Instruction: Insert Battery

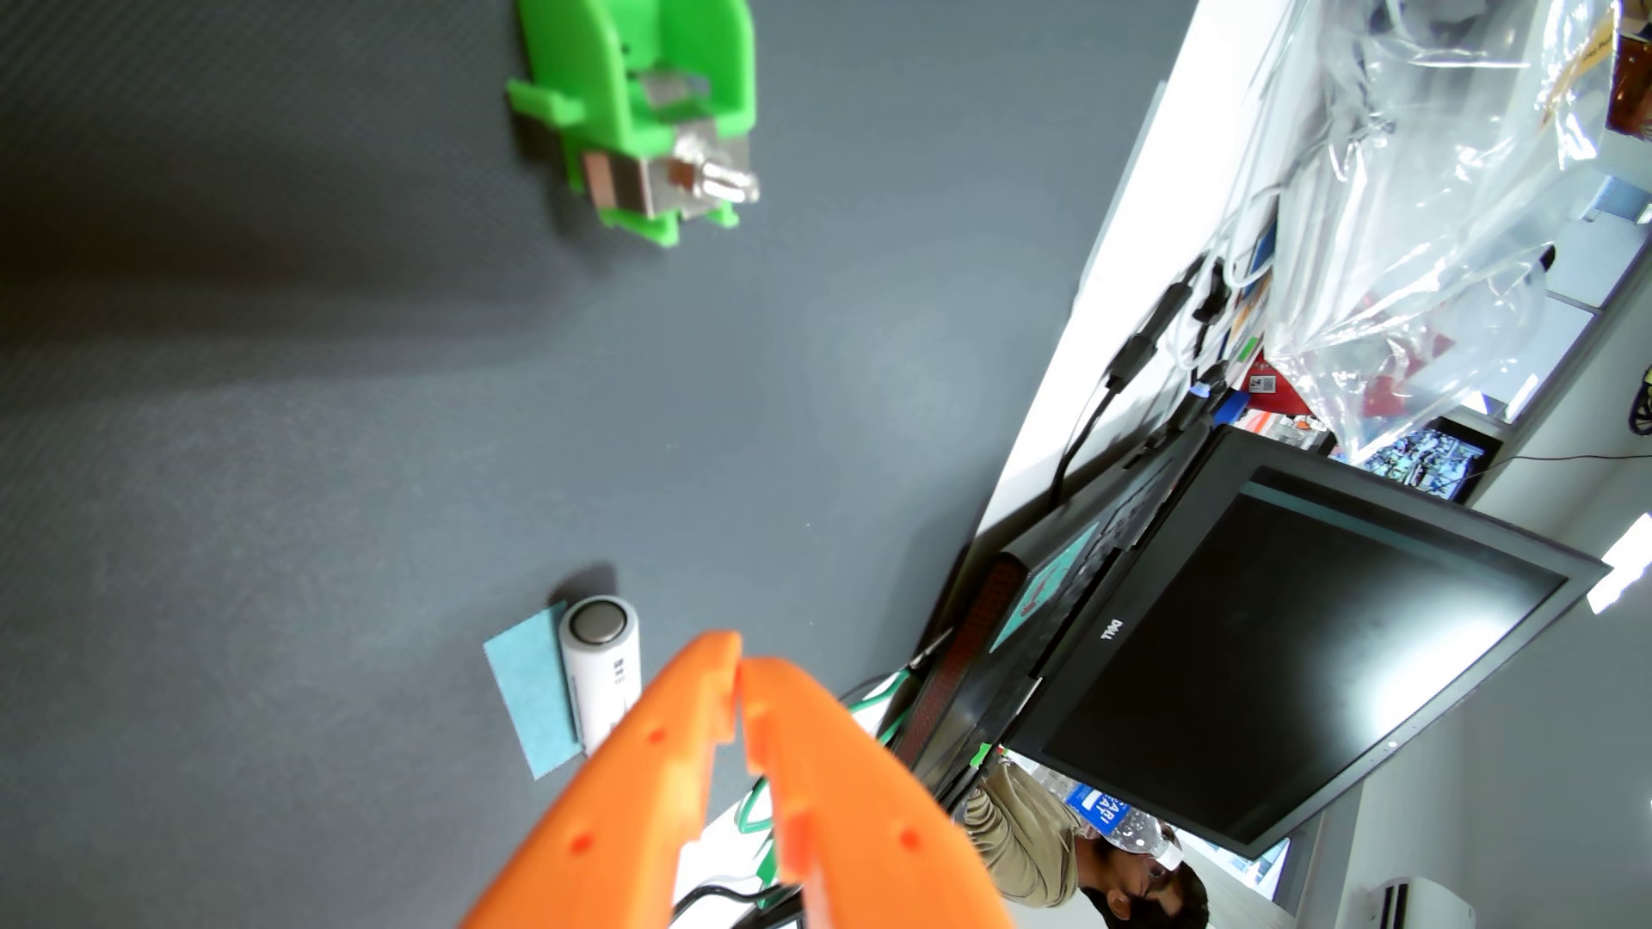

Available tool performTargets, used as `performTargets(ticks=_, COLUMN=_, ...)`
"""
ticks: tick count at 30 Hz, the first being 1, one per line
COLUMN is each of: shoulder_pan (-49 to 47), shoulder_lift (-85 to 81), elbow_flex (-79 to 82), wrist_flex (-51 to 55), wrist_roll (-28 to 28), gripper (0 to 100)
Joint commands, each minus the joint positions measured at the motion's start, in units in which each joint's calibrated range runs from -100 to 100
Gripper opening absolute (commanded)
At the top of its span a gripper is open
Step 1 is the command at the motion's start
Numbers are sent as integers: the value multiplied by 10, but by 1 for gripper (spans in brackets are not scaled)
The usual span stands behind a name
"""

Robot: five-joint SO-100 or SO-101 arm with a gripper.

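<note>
Orange fingertips of your gripper (740, 665) met, gripping nothing. Beside them the white cylindrical battery (602, 665) lay against a teal pad (527, 692), probably to stop rolling, well apart from the green plastic holder (639, 107).

white cylindrical battery (601, 665) lies on a blue patch, well apart from the green holder (639, 107).
</note>
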Motion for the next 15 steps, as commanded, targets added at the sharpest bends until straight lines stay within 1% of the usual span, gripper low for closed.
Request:
performTargets(ticks=1, shoulder_pan=4, shoulder_lift=-4, elbow_flex=-4, wrist_flex=-1, wrist_roll=-1, gripper=2)
performTargets(ticks=15, shoulder_pan=-7, shoulder_lift=-4, elbow_flex=-3, wrist_flex=-1, wrist_roll=-1, gripper=2)
